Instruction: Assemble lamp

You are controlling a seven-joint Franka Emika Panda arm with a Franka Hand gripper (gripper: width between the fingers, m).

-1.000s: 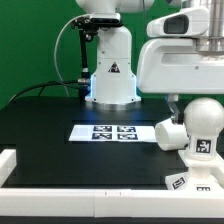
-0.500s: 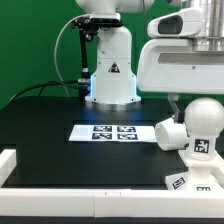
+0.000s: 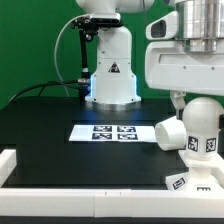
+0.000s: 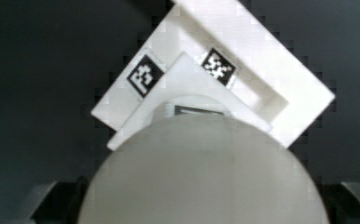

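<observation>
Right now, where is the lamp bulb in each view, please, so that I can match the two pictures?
Exterior view: the bulb is at the exterior view's right edge, under the arm, its round dome above a tagged neck.
Wrist view: the bulb is the large grey blurred dome that fills the foreground, close to the camera.
Shared landmark: the square base, seen beyond the dome in the wrist view and at the lower right corner of the exterior view.

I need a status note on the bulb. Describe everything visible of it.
The bulb is matte white plastic with a round, smooth head and a black square tag on the neck below it. It stands upright at the exterior view's right, directly under the arm's white head. In the wrist view its dome fills the foreground over the square base. Whether the tool grips it cannot be told.
</observation>
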